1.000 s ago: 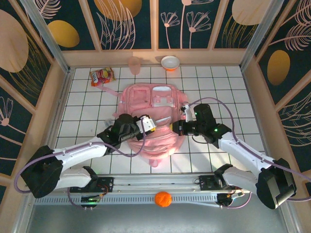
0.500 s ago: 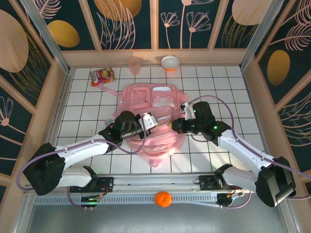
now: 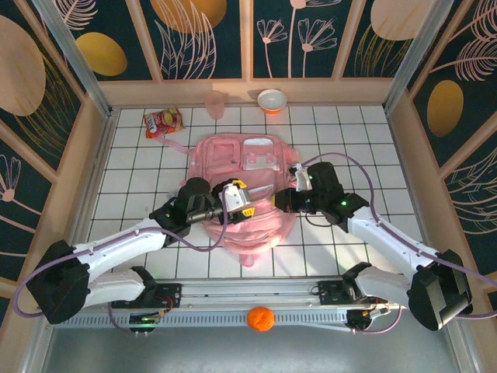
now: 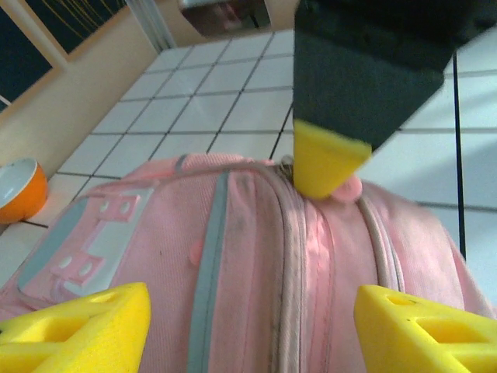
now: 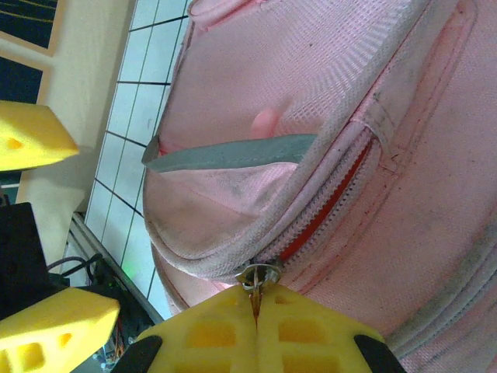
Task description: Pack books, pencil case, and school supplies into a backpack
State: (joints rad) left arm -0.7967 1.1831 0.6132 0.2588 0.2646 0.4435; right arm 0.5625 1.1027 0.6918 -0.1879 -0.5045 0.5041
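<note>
The pink backpack (image 3: 233, 155) lies in the middle of the desk (image 3: 373, 140). The right tool (image 5: 256, 303) pinches its zip pull (image 5: 261, 274). The left tool (image 4: 252, 318) hangs wide above the fabric, holding nothing. With the bag unpinned, a tug could drag it along, or the tiny pull could slip out.

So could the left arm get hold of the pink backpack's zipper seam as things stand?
Probably yes. The left gripper hangs open just above the backpack, with nothing between its fingers and the zipper seam. The right gripper is shut on the zipper pull, so that end is taken.
</note>
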